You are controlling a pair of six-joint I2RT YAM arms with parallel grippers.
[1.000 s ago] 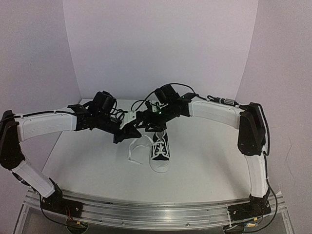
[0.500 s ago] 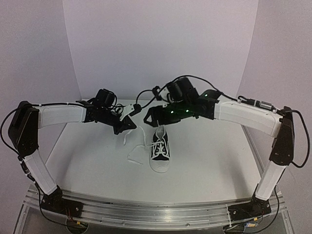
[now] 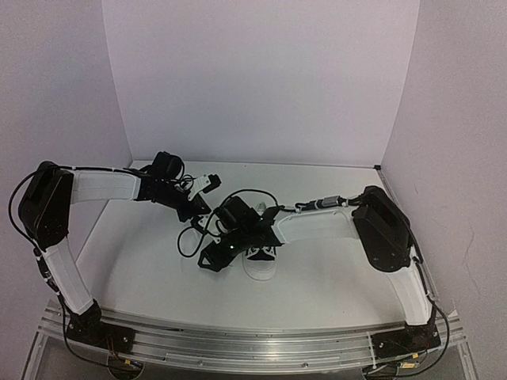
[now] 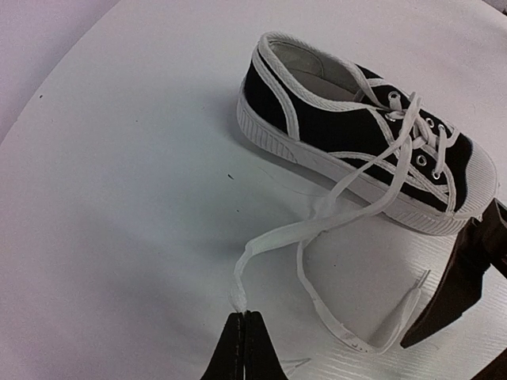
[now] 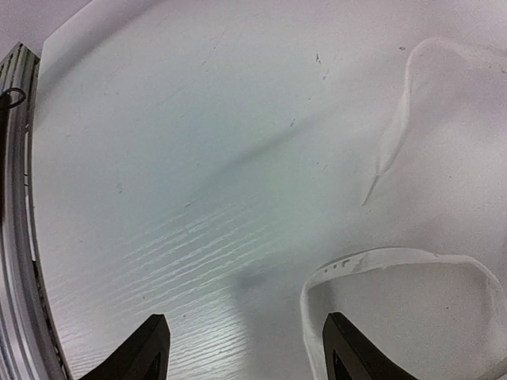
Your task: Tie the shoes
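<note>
Right arm is sweeping down from above and folding low across the sneaker (image 4: 348, 131), bringing the right gripper (image 5: 247, 348) just over the table (image 3: 135, 269), fingers spread wide above a slack loop (image 5: 380, 260) of white shoelace. Meanwhile the left gripper (image 4: 244, 336) is clamping tight on one lace (image 4: 333, 218) at bottom centre of its view, holding it out from the eyelets. The sneaker is sitting on its sole, upper right there, no knot yet. They're gathering the laces, I'd say; next the right fingers need to settle around that loop and close squarely.
</note>
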